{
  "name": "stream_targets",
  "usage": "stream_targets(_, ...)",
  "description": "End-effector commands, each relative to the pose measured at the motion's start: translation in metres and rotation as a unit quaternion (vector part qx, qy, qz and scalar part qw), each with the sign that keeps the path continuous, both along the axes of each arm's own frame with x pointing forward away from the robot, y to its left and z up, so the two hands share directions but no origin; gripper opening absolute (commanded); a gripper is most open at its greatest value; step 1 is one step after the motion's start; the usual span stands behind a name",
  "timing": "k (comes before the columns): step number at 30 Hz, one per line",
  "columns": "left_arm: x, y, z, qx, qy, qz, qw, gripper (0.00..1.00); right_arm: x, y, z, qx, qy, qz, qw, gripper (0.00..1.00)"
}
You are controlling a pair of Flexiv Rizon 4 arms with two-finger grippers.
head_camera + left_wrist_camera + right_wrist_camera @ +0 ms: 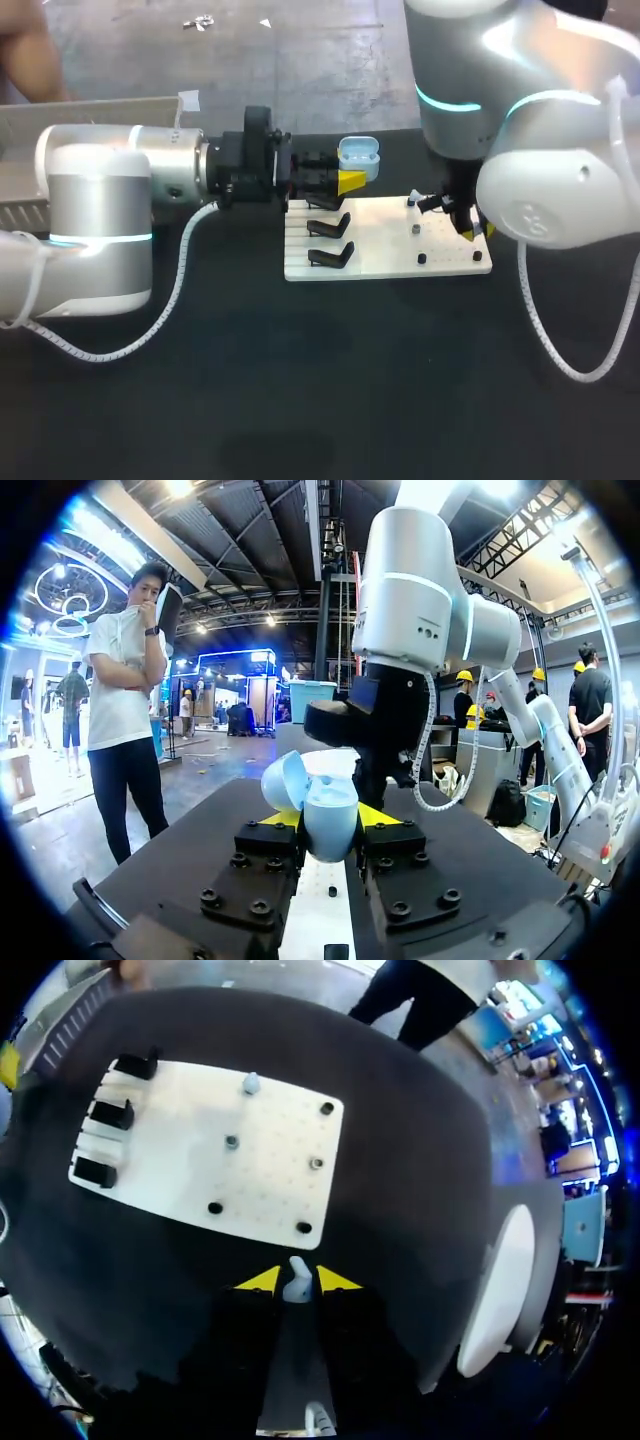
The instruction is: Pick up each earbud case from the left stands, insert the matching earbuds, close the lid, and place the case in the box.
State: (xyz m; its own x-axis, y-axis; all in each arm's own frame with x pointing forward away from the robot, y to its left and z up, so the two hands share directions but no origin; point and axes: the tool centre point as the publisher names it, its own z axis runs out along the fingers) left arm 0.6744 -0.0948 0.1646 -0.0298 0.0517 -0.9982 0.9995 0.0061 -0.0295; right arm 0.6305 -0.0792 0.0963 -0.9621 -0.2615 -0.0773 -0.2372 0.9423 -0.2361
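Currently the left gripper (348, 180) is clamped on a pale blue earbud case (358, 155), lid open, at the far left corner of the white board (390, 245), beyond the black stands (330, 255). The right gripper (296, 1278) pinches a small pale earbud (297, 1286) by the board's right edge.

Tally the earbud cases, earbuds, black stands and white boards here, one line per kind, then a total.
Earbud case: 1
Earbuds: 2
Black stands: 3
White board: 1
Total: 7
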Motion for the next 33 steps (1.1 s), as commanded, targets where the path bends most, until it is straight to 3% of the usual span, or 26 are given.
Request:
stream_targets(1,-0.001,0.000,-0.001,-0.002,-0.002,0.003,1.000,0.00,-0.007,0.005,0.017,0.002,0.004,0.005,1.000,0.00)
stream_targets(7,-0.001,0.000,-0.001,-0.002,-0.002,0.003,1.000,0.00,-0.013,0.011,0.029,0.006,-0.003,-0.006,1.000,0.00)
stream_targets(24,-0.001,0.000,-0.001,-0.002,-0.002,0.003,1.000,0.00,-0.013,0.011,0.029,0.006,-0.003,-0.006,1.000,0.00)
stream_targets(27,-0.001,0.000,-0.001,-0.002,-0.002,0.003,1.000,0.00,-0.013,0.013,0.027,-0.006,-0.009,-0.093,0.996,0.00)
stream_targets(28,-0.001,0.000,-0.001,-0.002,-0.002,0.003,1.000,0.00,-0.015,0.013,0.028,0.015,-0.019,-0.116,0.993,0.00)
stream_targets(31,-0.001,0.000,-0.001,-0.002,-0.002,0.003,1.000,0.00,-0.019,0.016,0.033,-0.002,-0.033,-0.211,0.977,0.00)
stream_targets(33,-0.001,0.000,-0.001,-0.002,-0.002,0.003,1.000,0.00,-0.023,0.020,0.037,0.010,-0.040,-0.258,0.965,0.00)
